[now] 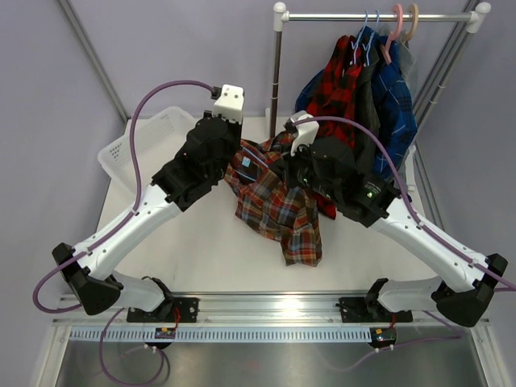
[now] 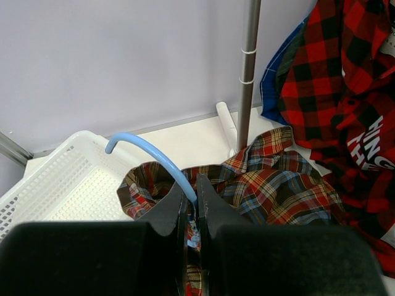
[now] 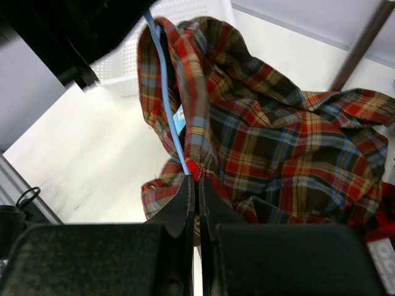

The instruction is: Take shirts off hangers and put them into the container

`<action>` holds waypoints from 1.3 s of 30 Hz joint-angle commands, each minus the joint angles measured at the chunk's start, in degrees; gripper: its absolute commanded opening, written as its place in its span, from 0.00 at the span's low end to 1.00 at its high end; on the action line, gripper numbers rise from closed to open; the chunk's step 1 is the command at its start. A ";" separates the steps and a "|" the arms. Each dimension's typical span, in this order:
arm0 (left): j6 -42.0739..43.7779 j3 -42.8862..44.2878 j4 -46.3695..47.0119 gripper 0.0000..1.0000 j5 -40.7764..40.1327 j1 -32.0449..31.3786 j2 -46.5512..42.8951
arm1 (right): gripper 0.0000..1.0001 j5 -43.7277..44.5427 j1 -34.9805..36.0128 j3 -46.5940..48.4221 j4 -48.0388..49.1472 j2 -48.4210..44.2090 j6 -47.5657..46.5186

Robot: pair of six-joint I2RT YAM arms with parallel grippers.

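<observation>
The brown-orange-green plaid shirt point(image 1: 278, 211) hangs crumpled over the table between both arms, still on a light-blue hanger point(image 2: 150, 156). My left gripper point(image 2: 191, 186) is shut on the hanger's neck just below its hook. My right gripper point(image 3: 196, 179) is shut on a fold of the shirt's point(image 3: 278, 142) edge, right beside the hanger's thin blue wire point(image 3: 165, 105). In the top view the left gripper point(image 1: 244, 155) and right gripper point(image 1: 279, 165) are apart at the shirt's collar end. The white slotted container point(image 1: 149, 139) sits at the back left, behind the left arm.
A rack with a metal pole point(image 1: 276, 72) stands at the back right. On it hang a red-and-black check shirt point(image 1: 337, 85), a dark grey one and a blue plaid shirt point(image 1: 397, 101). Pink and beige hangers point(image 1: 403, 24) hang on the rail. The container point(image 2: 55, 188) lies just left of the held shirt.
</observation>
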 commanded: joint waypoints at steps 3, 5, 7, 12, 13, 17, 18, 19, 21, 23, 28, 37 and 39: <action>-0.13 0.95 6.90 0.00 -3.17 4.05 -3.44 | 0.00 5.95 0.60 -5.61 -0.93 -7.77 -0.23; -0.66 1.21 6.55 0.00 -2.64 5.89 -3.71 | 0.00 7.19 0.60 -8.59 -0.76 -10.85 -0.05; -1.71 1.47 5.59 0.00 -1.42 7.04 -4.06 | 0.00 9.29 0.60 -10.54 -0.32 -13.48 -0.14; -5.04 1.56 3.65 0.00 0.17 12.13 -4.94 | 0.00 11.85 0.60 -15.81 0.55 -18.14 0.38; -5.84 1.74 2.95 0.00 0.17 12.14 -4.94 | 0.00 11.68 0.52 -16.51 0.82 -18.59 0.39; -9.27 2.44 1.54 0.00 -4.21 14.51 -4.33 | 0.00 7.21 0.60 -19.24 3.46 -21.22 1.09; -9.79 2.44 1.54 0.00 -4.48 14.51 -3.89 | 0.00 4.50 0.52 -19.68 4.24 -21.40 1.09; -11.45 2.62 1.45 0.00 -4.48 14.51 -3.62 | 0.00 2.99 0.60 -19.77 5.56 -21.32 1.18; -14.00 2.71 1.45 0.00 -4.40 14.51 -2.92 | 0.00 -2.00 0.60 -19.77 6.97 -20.62 1.62; -17.08 3.23 1.36 0.00 -6.14 14.34 -2.22 | 0.00 -4.57 0.52 -19.34 8.82 -18.87 2.41; -18.41 4.90 1.54 0.00 -10.28 13.55 0.15 | 0.00 -9.32 0.60 -17.32 10.58 -15.44 2.32; -19.47 6.75 2.24 0.00 -8.71 11.09 4.02 | 0.00 -8.45 0.60 -7.57 9.00 -12.79 0.30; -18.86 7.36 2.42 0.00 -8.61 10.56 4.99 | 0.00 -10.20 0.60 -6.07 9.17 -13.14 -0.40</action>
